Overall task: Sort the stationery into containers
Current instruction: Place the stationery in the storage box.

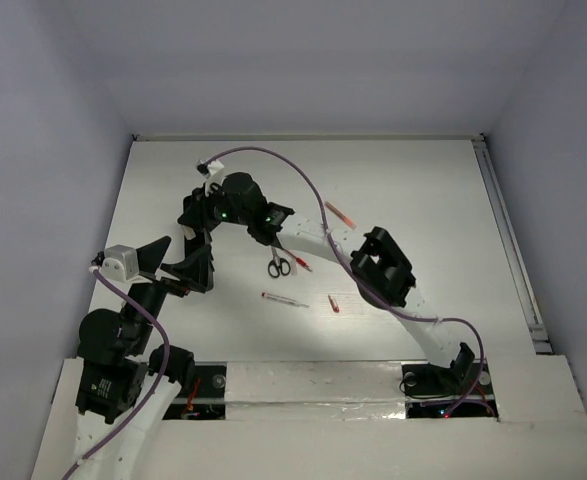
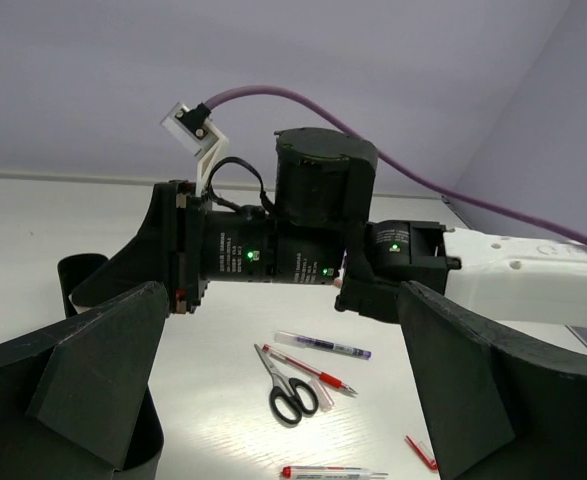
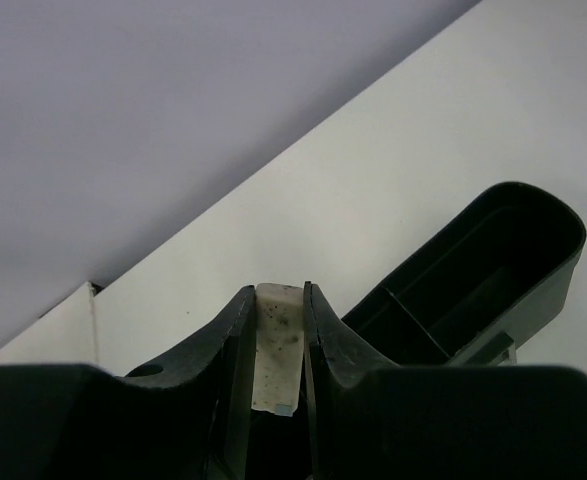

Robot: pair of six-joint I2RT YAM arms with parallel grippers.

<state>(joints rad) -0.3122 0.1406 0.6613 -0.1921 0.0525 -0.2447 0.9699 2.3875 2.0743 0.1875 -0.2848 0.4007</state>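
White table (image 1: 443, 200), lilac-grey walls (image 1: 53, 100). Nearest the bases lie the near pen (image 1: 284, 298), red and white, and, at 3 o'clock from it and apart, the red piece (image 1: 333, 303). The scissors (image 1: 279, 265) are at 12 o'clock from the near pen. The left gripper (image 2: 283, 292), at the table's 9 o'clock, is spread wide and holds nothing. Beyond it, the right gripper (image 3: 276, 290) is narrow, clamped on the white eraser (image 3: 276, 360). The black box (image 3: 563, 250), with a divider, sits under its fingertips and towards 5 o'clock of them. The far pen (image 1: 340, 213) is at 1 o'clock from the scissors.

Scissors (image 1: 279, 265) lie just beside a red pen (image 1: 298, 261).
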